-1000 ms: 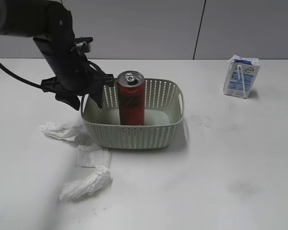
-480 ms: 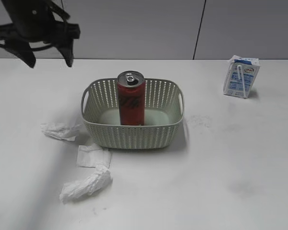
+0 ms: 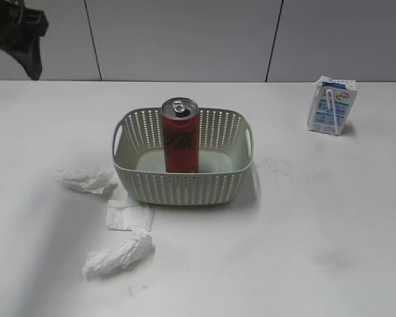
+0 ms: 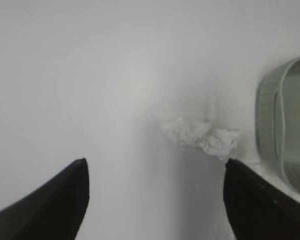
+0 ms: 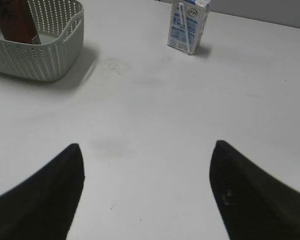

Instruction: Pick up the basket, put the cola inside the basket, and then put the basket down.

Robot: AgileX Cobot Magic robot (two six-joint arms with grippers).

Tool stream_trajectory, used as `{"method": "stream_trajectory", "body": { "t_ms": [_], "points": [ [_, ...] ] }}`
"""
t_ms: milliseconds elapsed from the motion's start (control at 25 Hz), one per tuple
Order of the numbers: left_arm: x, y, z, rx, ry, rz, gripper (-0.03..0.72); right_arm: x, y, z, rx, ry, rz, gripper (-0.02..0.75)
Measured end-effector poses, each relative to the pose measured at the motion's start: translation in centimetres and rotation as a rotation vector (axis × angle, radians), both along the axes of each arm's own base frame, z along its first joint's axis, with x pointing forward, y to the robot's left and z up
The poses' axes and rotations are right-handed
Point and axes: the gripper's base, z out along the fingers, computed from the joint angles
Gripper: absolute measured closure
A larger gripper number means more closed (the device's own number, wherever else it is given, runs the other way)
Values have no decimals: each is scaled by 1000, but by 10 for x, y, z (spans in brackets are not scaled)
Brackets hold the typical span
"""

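The sage-green basket (image 3: 211,186) stands on the white table near the middle. The red cola can (image 3: 180,140) stands upright inside it, taller than its walls. The basket also shows in the right wrist view (image 5: 45,60) with the cola (image 5: 17,20) in it, and its edge shows in the left wrist view (image 4: 285,125). My left gripper (image 4: 155,167) is open and empty, high above the table left of the basket; one finger shows at the top left of the exterior view (image 3: 28,43). My right gripper (image 5: 147,152) is open and empty over bare table, right of the basket.
A blue-and-white drink carton (image 3: 331,105) stands at the back right, also in the right wrist view (image 5: 187,25). Crumpled white tissues lie left of and in front of the basket (image 3: 86,179) (image 3: 129,214) (image 3: 117,254); one shows in the left wrist view (image 4: 200,136).
My left arm has let go of the basket's left rim and has risen up and to the left, almost out of the exterior view. The basket and cola have stayed put.
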Motion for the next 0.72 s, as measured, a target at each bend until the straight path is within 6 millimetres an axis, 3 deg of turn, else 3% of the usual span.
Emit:
{"method": "stream_trajectory", "body": {
  "t_ms": [160, 440, 720],
  "points": [
    [-41, 12, -10, 20, 58, -12, 66, 0, 0, 0, 0, 0, 0, 146],
    [-130, 39, -40, 56, 149, -17, 83, 0, 0, 0, -1, 0, 0, 146],
    [-201, 60, -56, 15, 6, -18, 109, 0, 0, 0, -1, 0, 0, 146]
  ]
}}
